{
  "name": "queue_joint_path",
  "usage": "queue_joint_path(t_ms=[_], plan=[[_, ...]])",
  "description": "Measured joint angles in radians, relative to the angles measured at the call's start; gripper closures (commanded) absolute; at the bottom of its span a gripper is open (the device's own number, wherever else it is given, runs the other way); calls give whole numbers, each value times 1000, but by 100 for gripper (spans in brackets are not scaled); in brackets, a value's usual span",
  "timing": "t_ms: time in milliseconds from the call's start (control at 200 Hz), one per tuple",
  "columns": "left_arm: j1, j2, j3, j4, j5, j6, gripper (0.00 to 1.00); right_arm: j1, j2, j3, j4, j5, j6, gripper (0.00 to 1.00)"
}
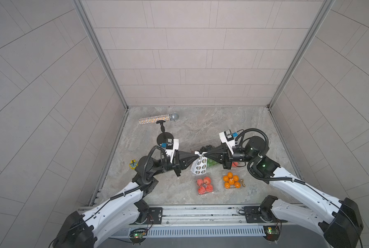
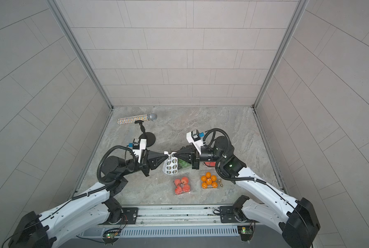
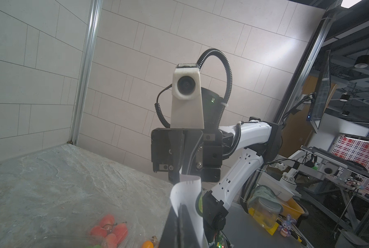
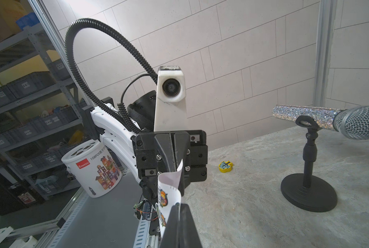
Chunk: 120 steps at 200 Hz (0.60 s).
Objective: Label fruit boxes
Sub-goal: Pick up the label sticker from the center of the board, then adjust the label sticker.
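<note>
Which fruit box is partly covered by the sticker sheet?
The large box with green grapes and dark berries: the sticker sheet hangs over it, while the front red-fruit box and orange box lie uncovered.

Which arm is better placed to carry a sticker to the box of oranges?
Probably the right. The left gripper and right gripper are both shut on the sticker sheet, but the box of oranges lies on the right arm's side; the left would have to reach past the red fruit box.
</note>
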Motion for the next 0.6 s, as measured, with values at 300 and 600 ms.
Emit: queue_joint_path(t_ms=[300, 600], plan=[[-1, -6, -18, 1, 8, -16, 100, 2, -14, 2, -133, 94, -78, 100], [-12, 25, -18, 24, 18, -37, 100, 69, 2, 10, -164, 133, -109, 100]])
